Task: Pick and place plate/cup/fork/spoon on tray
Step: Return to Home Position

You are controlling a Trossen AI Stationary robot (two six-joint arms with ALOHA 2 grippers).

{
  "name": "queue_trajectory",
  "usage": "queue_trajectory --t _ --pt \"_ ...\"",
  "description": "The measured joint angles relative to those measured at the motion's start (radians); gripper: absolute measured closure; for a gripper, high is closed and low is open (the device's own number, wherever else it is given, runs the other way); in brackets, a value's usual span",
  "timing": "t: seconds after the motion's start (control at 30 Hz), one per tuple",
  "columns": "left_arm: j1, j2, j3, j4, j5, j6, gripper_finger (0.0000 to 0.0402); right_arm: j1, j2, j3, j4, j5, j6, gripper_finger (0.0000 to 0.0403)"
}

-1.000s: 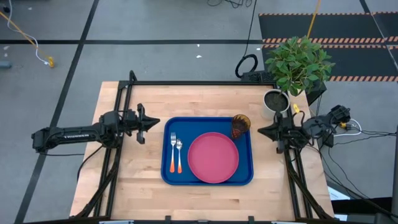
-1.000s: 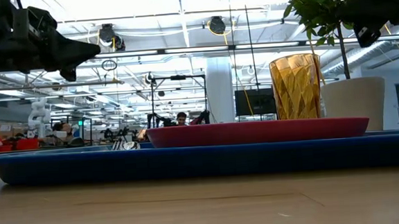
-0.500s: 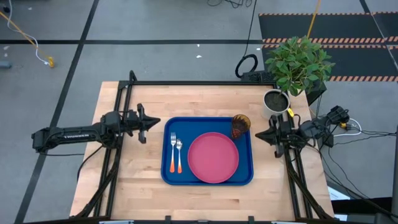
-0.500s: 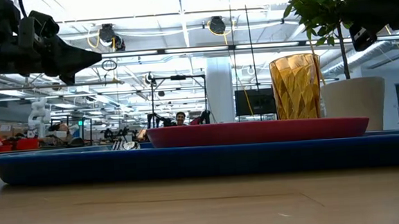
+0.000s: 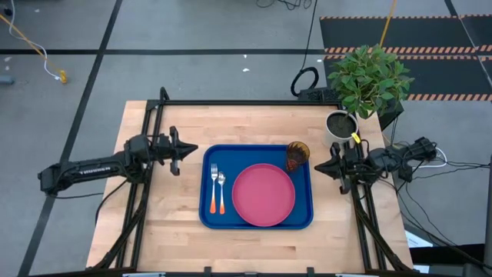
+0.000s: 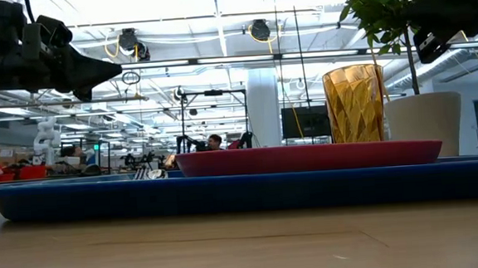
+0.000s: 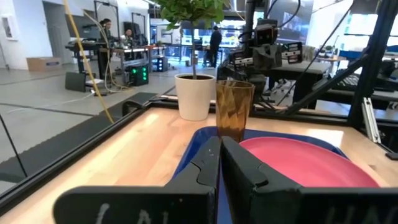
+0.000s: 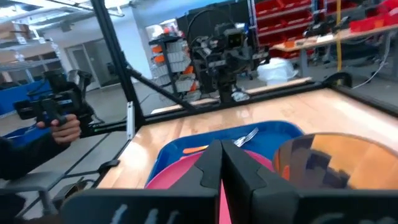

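The blue tray (image 5: 207, 217) lies in the middle of the table. On it rest the pink-red plate (image 5: 264, 194), the amber cup (image 5: 297, 155) upright at its far right corner, and the fork (image 5: 213, 188) and spoon (image 5: 221, 191) side by side at its left. My left gripper (image 5: 191, 150) is shut and empty, above the table left of the tray. My right gripper (image 5: 321, 165) is shut and empty, just right of the tray near the cup. The cup also shows in the left wrist view (image 7: 234, 111).
A potted green plant (image 5: 367, 81) in a white pot (image 5: 339, 125) stands at the table's far right corner, close behind my right arm. A black frame (image 5: 246, 102) runs along the table's far and side edges. Bare wood lies in front of the tray (image 5: 254, 246).
My right arm has shifted slightly toward the table's near edge, its gripper staying shut. My left gripper has stayed almost still.
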Motion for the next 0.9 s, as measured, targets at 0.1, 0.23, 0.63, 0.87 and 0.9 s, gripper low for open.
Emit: queue_trajectory --t 0.1,0.23,0.63,0.87,0.9 --pt "0.016 0.0 0.0 -0.001 0.008 -0.005 0.0385 -0.027 0.001 0.0 -0.021 -0.023 0.008 0.0403" --pt "0.033 0.002 0.0 -0.002 0.008 -0.014 0.0385 -0.063 0.001 0.0 -0.051 -0.023 0.011 0.0403" --pt "0.074 0.002 0.001 -0.008 0.083 -0.013 0.0385 -0.191 0.001 0.0 -0.041 -0.228 0.035 0.0403" --pt "0.081 0.002 0.001 -0.035 0.097 -0.021 0.0385 -0.246 0.001 -0.078 0.031 -0.333 0.066 0.0403" --pt "0.081 0.002 0.001 -0.034 0.097 -0.024 0.0385 -0.251 0.001 -0.1 0.036 -0.332 0.074 0.0403"
